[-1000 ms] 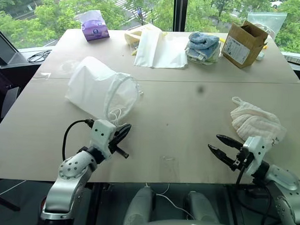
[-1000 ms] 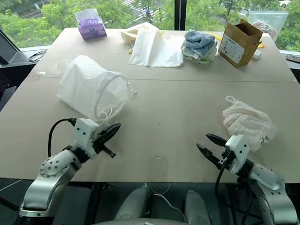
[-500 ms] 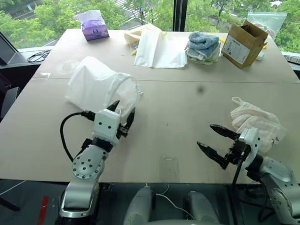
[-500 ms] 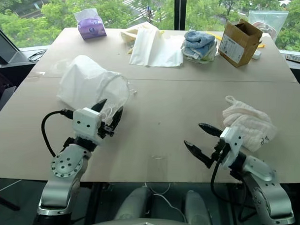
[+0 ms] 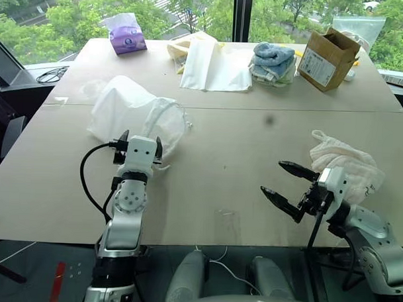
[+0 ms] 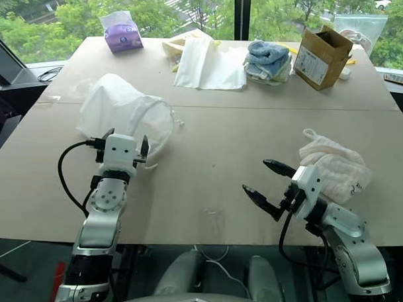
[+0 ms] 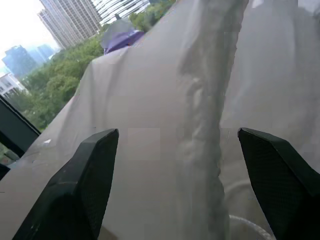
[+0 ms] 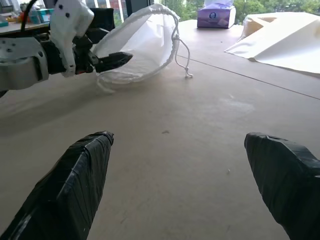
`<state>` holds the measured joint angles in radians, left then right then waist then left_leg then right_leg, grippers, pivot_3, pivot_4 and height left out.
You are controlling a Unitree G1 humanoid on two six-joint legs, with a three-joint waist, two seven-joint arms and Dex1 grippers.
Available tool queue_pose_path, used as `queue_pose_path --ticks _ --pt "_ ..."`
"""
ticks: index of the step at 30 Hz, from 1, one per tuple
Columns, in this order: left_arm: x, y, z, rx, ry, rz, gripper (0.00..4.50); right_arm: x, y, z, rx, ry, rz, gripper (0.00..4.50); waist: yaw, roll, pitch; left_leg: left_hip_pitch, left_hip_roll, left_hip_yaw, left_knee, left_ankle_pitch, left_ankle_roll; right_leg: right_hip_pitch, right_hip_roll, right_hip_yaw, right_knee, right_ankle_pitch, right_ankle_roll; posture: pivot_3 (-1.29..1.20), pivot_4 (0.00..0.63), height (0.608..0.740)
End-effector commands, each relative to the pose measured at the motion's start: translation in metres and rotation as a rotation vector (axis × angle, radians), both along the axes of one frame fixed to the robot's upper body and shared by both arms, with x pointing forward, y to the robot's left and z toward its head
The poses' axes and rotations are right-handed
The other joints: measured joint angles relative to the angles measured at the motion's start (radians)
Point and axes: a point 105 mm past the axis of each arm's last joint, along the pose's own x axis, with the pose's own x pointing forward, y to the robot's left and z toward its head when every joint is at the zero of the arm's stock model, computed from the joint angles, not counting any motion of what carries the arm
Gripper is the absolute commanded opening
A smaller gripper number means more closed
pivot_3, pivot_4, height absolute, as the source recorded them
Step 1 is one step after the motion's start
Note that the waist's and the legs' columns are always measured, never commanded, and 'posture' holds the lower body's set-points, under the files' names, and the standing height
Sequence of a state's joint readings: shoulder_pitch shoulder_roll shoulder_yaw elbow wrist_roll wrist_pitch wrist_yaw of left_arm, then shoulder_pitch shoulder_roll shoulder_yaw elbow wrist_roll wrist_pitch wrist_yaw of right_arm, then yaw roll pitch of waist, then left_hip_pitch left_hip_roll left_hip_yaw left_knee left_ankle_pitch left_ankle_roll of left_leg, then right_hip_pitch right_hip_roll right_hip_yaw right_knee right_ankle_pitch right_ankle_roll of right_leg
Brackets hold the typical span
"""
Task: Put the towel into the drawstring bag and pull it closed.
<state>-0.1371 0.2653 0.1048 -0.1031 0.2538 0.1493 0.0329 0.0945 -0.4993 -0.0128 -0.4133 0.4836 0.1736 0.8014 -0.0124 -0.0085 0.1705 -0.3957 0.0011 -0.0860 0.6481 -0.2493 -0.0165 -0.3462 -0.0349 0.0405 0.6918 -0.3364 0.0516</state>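
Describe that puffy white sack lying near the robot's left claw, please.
The drawstring bag is thin, semi-sheer white fabric, lying on its side on the table with its round mouth facing the robot. White cords trail from the gathered rim. The open left gripper is right at the mouth; whether it touches is unclear.
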Motion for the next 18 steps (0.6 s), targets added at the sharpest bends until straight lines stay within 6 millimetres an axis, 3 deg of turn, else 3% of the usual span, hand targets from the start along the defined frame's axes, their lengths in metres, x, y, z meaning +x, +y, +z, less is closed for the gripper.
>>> queue_pose_path --ticks 1,2,7,10,14,18 --pt "0.005 -0.002 0.027 0.057 -0.128 -0.021 2.73 -0.003 -0.001 0.010 0.003 -0.049 -0.004 4.50 0.001 -0.001 0.000 0.000 0.000 0.000 0.000 0.000 0.000 0.000 0.000 0.000 0.000 0.000 0.000 0.00 0.150 0.740" --pt "0.005 -0.002 0.031 0.063 -0.148 -0.029 2.05 -0.003 -0.003 0.010 0.001 -0.051 -0.017 4.50 0.001 -0.001 0.000 -0.001 0.000 0.000 0.000 0.000 0.000 0.000 0.000 0.000 0.000 0.000 0.000 0.00 0.150 0.740" --pt "0.002 -0.008 0.038 0.091 -0.188 -0.065 0.01 -0.003 -0.012 0.010 -0.011 -0.059 -0.068 4.50 0.000 -0.001 0.000 -0.001 0.000 0.000 0.000 0.000 0.000 0.000 -0.001 0.000 0.000 0.000 0.000 0.00 0.150 0.740" --pt "0.002 -0.011 0.044 0.103 -0.204 -0.088 0.01 0.001 -0.025 0.010 -0.053 -0.083 -0.153 4.50 0.001 -0.001 0.000 -0.001 0.000 0.000 0.000 0.000 0.000 0.000 -0.001 0.000 0.000 0.000 0.000 0.00 0.150 0.740" --pt "0.006 -0.017 0.063 0.125 -0.233 -0.123 0.01 0.023 -0.079 0.015 -0.170 -0.137 -0.442 4.50 0.002 -0.001 0.000 -0.001 0.000 0.000 0.000 0.000 0.000 0.000 -0.001 0.000 0.000 0.000 0.000 0.00 0.150 0.740" --pt "0.012 -0.020 0.075 0.086 -0.232 -0.146 0.01 0.027 -0.111 0.012 -0.298 -0.086 -0.504 4.50 0.005 -0.001 0.000 -0.001 -0.001 0.000 0.001 0.000 0.000 0.000 -0.001 0.000 0.001 0.000 0.000 0.00 0.150 0.740"
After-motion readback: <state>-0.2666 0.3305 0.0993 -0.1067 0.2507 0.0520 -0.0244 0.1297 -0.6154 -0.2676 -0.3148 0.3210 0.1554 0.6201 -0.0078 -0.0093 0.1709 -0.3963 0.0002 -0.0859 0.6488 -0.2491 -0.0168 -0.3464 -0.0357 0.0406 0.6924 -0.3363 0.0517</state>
